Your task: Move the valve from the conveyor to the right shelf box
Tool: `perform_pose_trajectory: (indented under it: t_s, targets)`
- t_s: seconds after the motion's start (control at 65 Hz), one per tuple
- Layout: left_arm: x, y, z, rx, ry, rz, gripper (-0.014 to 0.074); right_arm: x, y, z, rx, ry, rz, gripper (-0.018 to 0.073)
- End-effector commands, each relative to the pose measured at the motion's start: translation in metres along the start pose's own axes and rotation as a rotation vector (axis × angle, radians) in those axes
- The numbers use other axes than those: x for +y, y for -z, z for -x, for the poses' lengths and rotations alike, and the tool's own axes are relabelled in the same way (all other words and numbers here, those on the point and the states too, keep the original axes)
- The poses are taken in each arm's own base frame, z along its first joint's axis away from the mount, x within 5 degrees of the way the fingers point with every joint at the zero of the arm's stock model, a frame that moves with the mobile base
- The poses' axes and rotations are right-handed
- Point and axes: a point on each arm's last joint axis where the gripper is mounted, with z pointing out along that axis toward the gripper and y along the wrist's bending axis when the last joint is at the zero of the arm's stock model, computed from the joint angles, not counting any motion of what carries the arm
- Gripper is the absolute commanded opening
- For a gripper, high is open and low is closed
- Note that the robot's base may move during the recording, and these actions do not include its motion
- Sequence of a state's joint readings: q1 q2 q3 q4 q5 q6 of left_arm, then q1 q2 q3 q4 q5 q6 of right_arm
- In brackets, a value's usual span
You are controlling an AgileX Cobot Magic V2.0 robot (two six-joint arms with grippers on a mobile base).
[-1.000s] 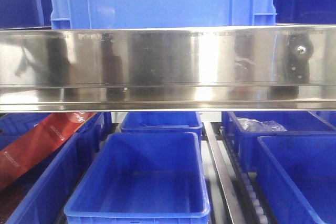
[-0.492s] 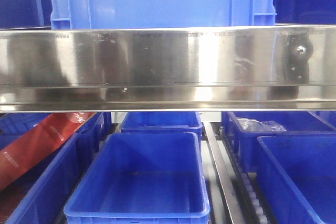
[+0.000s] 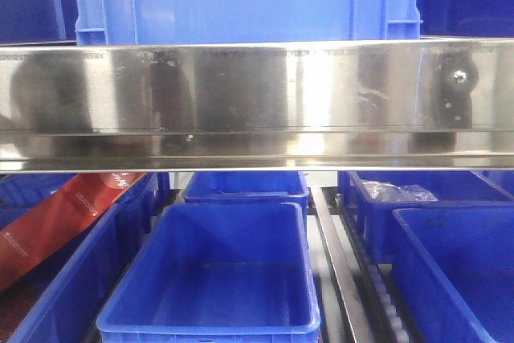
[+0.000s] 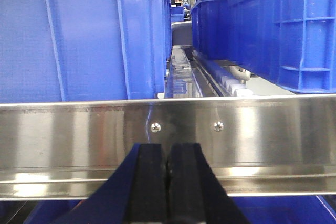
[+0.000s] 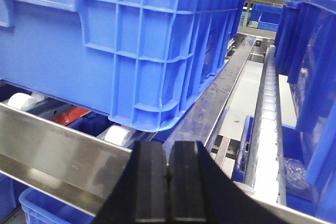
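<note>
Both grippers are seen pressed together with nothing between the pads: the left gripper [image 4: 168,169] shows two black rubbery blocks meeting along a thin seam, and the right gripper [image 5: 167,174] shows the same matte black pair, closed flat against each other. No valve and no conveyor belt are visible in any of the three views, so their place cannot be told. Directly ahead of the left gripper a brushed steel rail [image 4: 262,129] is stretched across the view, fixed with two small screws [image 4: 155,126] and reflecting the blue around it. Above that rail a smooth-walled blue crate [image 4: 79,35] is set at the left and a ribbed blue crate [image 4: 283,24] at the right, with a narrow lane of white rollers [image 4: 233,85] between them. In the right wrist view a large blue ribbed crate [image 5: 157,51] is carried on white rollers above a slanted steel rail [image 5: 58,156], and a long roller track [image 5: 268,114] is seen beside it. From the front, the wide polished shelf edge [image 3: 257,102] blocks the middle of the view; below it an open rectangular blue bin [image 3: 217,279] is seen, a red packet [image 3: 56,222] lies in the bin at the left, and a clear plastic bag [image 3: 397,192] rests in a bin at the right.
</note>
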State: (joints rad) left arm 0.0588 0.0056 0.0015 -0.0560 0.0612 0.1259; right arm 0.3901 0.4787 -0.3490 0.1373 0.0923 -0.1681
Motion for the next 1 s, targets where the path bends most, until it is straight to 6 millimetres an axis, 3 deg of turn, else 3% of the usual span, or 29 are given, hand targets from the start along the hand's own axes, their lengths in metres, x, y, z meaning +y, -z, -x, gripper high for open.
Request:
perform_pose_trajectory:
  t_s: [0.0,0.677,0.985]
  targets:
    - [0.0,0.001,0.003,-0.035,0.011,-0.003,-0.0111,0.0,0.001,0.002,-0.025,0.011,-0.003,-0.016]
    - [0.0,0.001,0.003,-0.035,0.011,-0.003,-0.0111,-0.005,0.006,-0.001,-0.036,0.006,-0.051,-0.016]
    - [0.0,0.001,0.003,-0.035,0.011,-0.003,-0.0111,-0.017,0.043,-0.048,-0.149,-0.055,-0.31,-0.016]
